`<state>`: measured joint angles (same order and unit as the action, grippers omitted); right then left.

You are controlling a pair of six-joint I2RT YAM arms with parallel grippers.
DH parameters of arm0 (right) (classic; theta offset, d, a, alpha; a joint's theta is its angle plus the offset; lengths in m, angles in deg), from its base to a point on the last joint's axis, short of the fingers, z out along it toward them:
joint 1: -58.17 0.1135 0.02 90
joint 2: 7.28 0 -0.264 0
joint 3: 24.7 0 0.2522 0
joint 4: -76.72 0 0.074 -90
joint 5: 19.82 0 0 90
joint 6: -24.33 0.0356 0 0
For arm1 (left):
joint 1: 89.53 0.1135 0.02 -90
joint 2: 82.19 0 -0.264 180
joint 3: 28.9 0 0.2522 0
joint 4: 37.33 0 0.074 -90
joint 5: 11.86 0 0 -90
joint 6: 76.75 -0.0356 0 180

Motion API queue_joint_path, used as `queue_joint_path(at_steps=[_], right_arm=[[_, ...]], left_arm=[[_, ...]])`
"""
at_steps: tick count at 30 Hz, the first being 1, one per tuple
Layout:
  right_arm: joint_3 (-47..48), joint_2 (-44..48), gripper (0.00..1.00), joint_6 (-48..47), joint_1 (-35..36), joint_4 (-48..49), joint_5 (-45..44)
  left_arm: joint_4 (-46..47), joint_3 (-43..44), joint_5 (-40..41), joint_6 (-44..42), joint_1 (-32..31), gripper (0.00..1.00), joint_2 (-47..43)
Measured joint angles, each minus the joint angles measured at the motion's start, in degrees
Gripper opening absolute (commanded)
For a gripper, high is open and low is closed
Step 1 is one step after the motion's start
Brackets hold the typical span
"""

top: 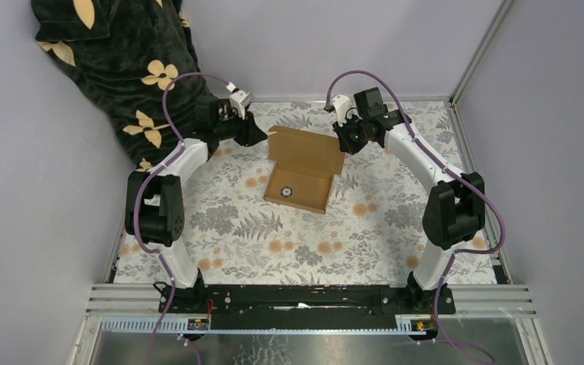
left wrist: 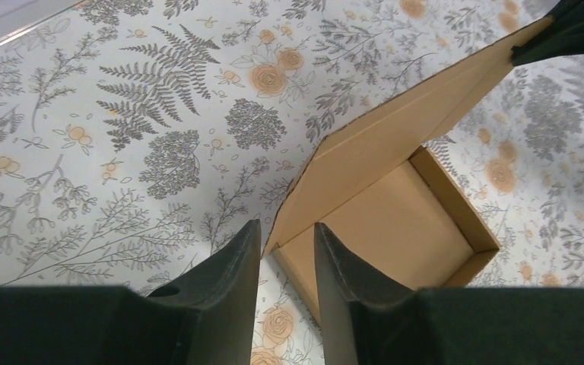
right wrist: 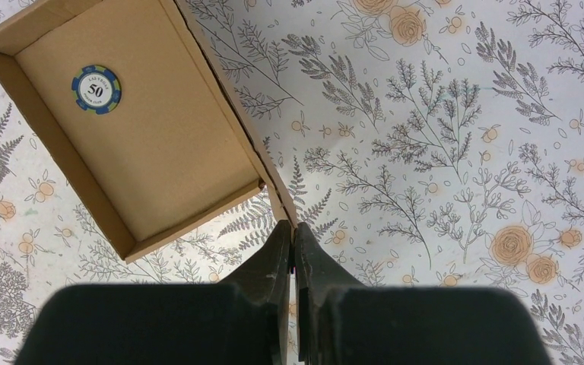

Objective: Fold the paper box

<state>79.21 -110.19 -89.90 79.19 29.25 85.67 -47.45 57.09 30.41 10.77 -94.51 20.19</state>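
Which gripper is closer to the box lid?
Right: the right gripper clamps one end of the box lid; the left gripper stands open at the other end.

Paper box (top: 298, 182) sits just past the centre of a flower-patterned table (top: 228, 228), tray facing up, with its lid (top: 306, 150) raised along the tray's 12 o'clock side. One small round disc (top: 287, 191) lies inside the tray, toward its 8 o'clock corner. Left gripper (top: 261, 137) is at the lid's 9 o'clock end, touching or very nearly so. Right gripper (top: 343, 144) meets the lid's 3 o'clock end. Left jaws are part open, right jaws shut on the lid. Purple cables (top: 169, 95) loop over both arms. A dark garment (top: 122, 61) with pale flowers hangs at the table's 11 o'clock corner.
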Motion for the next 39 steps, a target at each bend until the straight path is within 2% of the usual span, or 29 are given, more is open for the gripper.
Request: queue_joint_path(at_steps=[5, 8, 10, 12, 13, 17, 21, 23, 27, 29, 30, 33, 36, 39], right_arm=[[0.0, 0.0, 0.00, 0.0, 0.2, 0.0, 0.0], [0.0, 0.0, 0.00, 0.0, 0.3, 0.0, 0.0], [0.0, 0.0, 0.00, 0.0, 0.5, 0.0, 0.0], [0.0, 0.0, 0.00, 0.0, 0.7, 0.0, 0.1], [0.0, 0.0, 0.00, 0.0, 0.8, 0.0, 0.1], [0.0, 0.0, 0.00, 0.0, 1.1, 0.0, 0.2], [0.0, 0.0, 0.00, 0.0, 1.1, 0.1, 0.2], [-0.1, 0.0, 0.00, 0.0, 1.1, 0.1, 0.2], [-0.2, 0.0, 0.00, -0.1, 1.1, 0.2, 0.2], [-0.2, 0.0, 0.00, -0.1, 1.1, 0.2, 0.2], [-0.2, 0.0, 0.00, -0.2, 1.1, 0.2, 0.3], [-0.2, 0.0, 0.00, -0.2, 1.1, 0.2, 0.5], [-0.2, 0.0, 0.00, -0.4, 1.1, 0.2, 0.5], [-0.2, 0.0, 0.00, -0.5, 1.2, 0.2, 0.5]], left_arm=[[-8.5, 4.2, 8.8, -4.0, -3.6, 0.42, -1.7], [-13.5, 8.3, 15.0, -5.4, -7.1, 0.54, -3.7], [-16.1, 13.3, 18.6, -5.9, -9.3, 0.71, -4.3], [-17.4, 18.0, 20.0, -6.1, -10.5, 0.95, -4.6], [-17.8, 19.8, 20.0, -6.3, -10.6, 0.98, -4.7], [-18.9, 25.9, 19.6, -6.1, -10.0, 0.98, -4.9], [-21.0, 26.8, 19.0, -6.1, -9.6, 0.98, -5.2], [-21.5, 26.4, 18.1, -6.1, -9.4, 0.95, -5.0], [-22.8, 25.4, 17.4, -6.3, -9.8, 0.73, -4.5], [-24.0, 24.8, 19.8, -7.2, -10.7, 0.50, -4.3], [-24.2, 24.2, 21.1, -7.4, -11.2, 0.43, -4.3], [-24.3, 21.0, 24.5, -8.8, -13.3, 0.45, -4.3], [-23.9, 16.3, 26.9, -9.7, -14.6, 0.52, -4.3], [-22.2, 10.3, 30.3, -11.3, -14.6, 0.53, -4.3]])
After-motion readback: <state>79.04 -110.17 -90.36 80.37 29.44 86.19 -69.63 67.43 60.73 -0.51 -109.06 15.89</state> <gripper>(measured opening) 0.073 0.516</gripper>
